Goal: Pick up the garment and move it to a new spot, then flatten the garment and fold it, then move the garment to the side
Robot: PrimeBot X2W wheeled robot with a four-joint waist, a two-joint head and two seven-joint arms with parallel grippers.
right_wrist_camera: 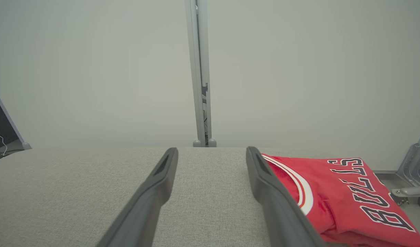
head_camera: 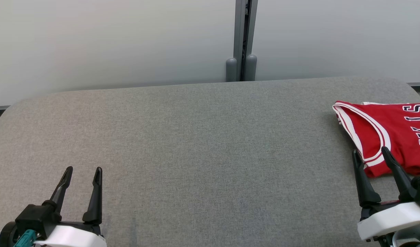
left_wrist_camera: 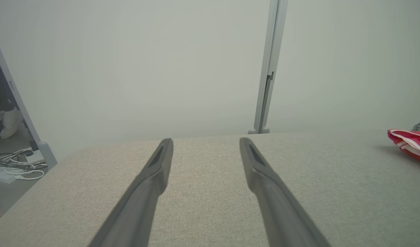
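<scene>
The garment (head_camera: 392, 132) is a red basketball jersey with white and dark trim and dark lettering, folded at the far right of the grey padded table (head_camera: 203, 144). In the right wrist view the garment (right_wrist_camera: 343, 195) lies just right of my right fingers. My right gripper (head_camera: 370, 153) stands open at the jersey's near-left edge, nothing between its fingers. My left gripper (head_camera: 83, 170) is open and empty at the near left of the table. A corner of the garment (left_wrist_camera: 410, 144) shows at the right edge of the left wrist view.
A pale wall with a grey vertical post (head_camera: 241, 41) runs behind the table. Cables (left_wrist_camera: 16, 166) and a white shoe (left_wrist_camera: 9, 120) lie on the floor off the table's left end. A grey metal frame (right_wrist_camera: 414, 171) stands beyond the right end.
</scene>
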